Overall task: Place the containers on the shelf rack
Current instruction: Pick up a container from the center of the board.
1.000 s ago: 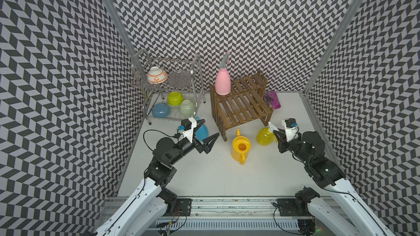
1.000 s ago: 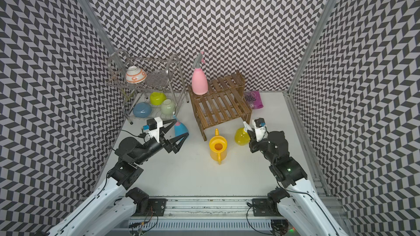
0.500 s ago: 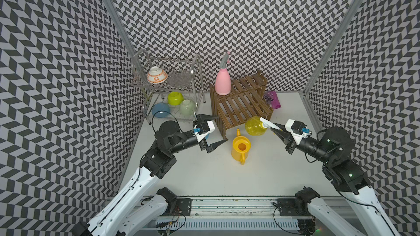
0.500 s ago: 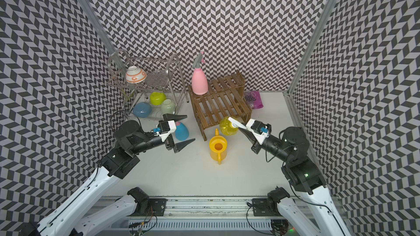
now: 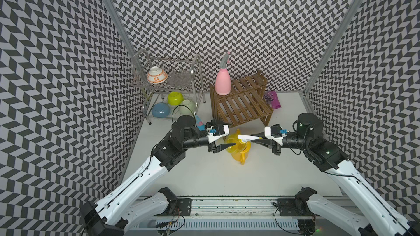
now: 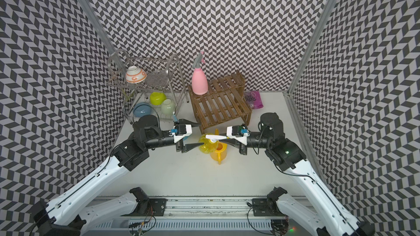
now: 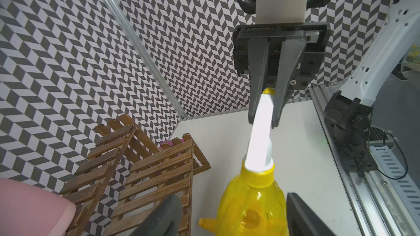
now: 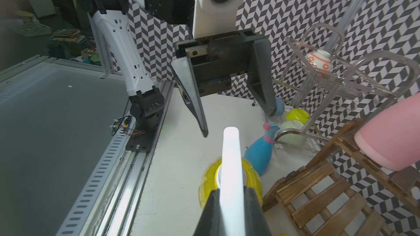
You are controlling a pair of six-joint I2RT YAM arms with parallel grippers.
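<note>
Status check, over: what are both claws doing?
Right gripper shut on yellow sprayer, by nozzle. Left gripper open, straddling its body. Below: watering can.

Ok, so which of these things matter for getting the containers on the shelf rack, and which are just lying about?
For the job: pink spray bottle, blue spray bottle, yellow trigger sprayer, yellow watering can, wooden shelf rack.

Just lying about: wire dish rack, white-orange bowl, lime bowl, pale green bowl, blue bowl, purple packet.

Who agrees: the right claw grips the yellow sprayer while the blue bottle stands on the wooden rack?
No: the pink bottle stands on the wooden rack, as both top views show; the blue bottle is on the table. The right claw does grip the yellow sprayer.
</note>
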